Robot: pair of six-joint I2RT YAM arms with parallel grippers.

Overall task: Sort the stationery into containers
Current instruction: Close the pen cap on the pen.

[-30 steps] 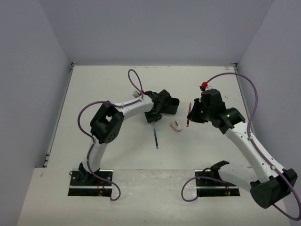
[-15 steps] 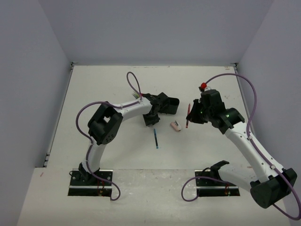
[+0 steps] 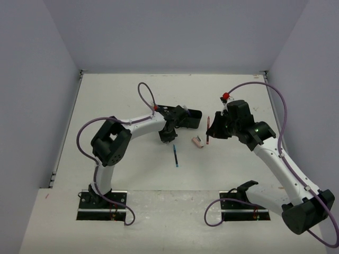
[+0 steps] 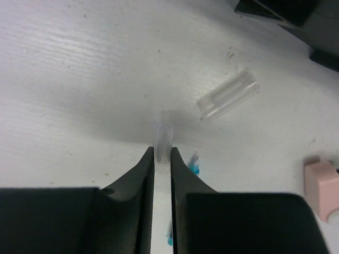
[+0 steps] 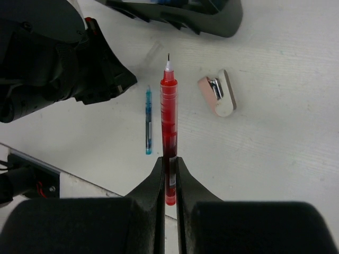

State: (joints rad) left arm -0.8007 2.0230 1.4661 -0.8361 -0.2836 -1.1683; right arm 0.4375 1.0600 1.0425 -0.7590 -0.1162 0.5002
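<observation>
**Step in hand: carrying the held items to the tray**

1. Left gripper (image 4: pixel 162 152): the jaws are pinched on the near end of a small clear tube (image 4: pixel 161 132). The tube lies close to flat on the table (image 3: pixel 106 106). Only its tip sits between the fingertips, so the hold is judged to be shallow.
2. Right gripper (image 5: pixel 169 165): the jaws are clenched on the rear of a red pen (image 5: pixel 169 111). The nib points forward, away from the wrist, and the pen hangs above the table.
3. Black tray (image 5: pixel 220 24): it lies at the far side of the work area, just beyond both grippers. Blue items show inside it.
4. On the table, not yet sorted:
   - a blue pen (image 5: pixel 148 121), near the left gripper;
   - a pink and white stapler, between the two grippers;
   - a loose clear cap (image 4: pixel 229 99), just beside the gripped tube.

**Recommended handling**

- Lift the clear tube straight up. A sideways pull is likely to roll it out of the fingertips.
- Keep the left wrist clear of the loose cap, which is light and would probably scatter.
- Line the red pen up with the tray's long compartment and lower it before letting go.
- Move one arm at a time. Both wrists are near the tray.
</observation>
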